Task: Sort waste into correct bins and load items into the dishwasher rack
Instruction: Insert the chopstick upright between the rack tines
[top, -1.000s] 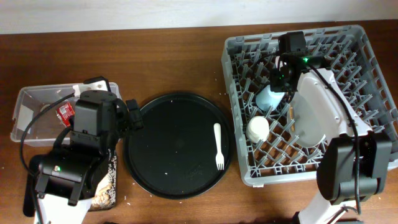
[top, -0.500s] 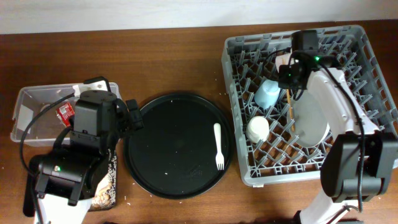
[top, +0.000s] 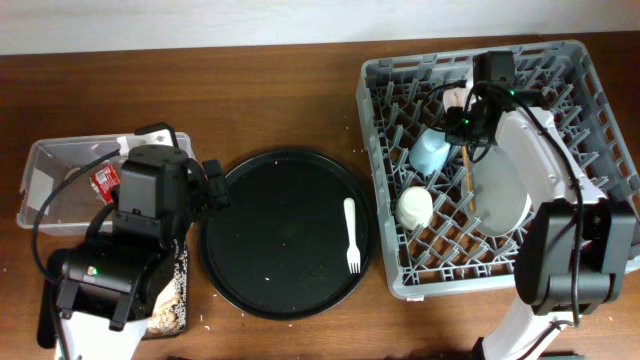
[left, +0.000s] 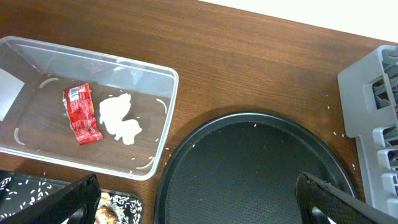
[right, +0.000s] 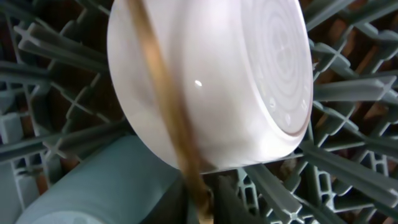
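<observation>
Left end effector (left: 196, 186); wrapper (left: 82, 114) print illegible

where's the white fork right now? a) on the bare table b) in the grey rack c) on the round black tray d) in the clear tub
c: the white fork lies on the right part of the round black tray, outside the dishwasher rack.

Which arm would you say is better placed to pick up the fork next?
Probably left: its fingers are open and empty beside the round tray holding the fork, while the right arm reaches into the rack by the chopstick.
</observation>
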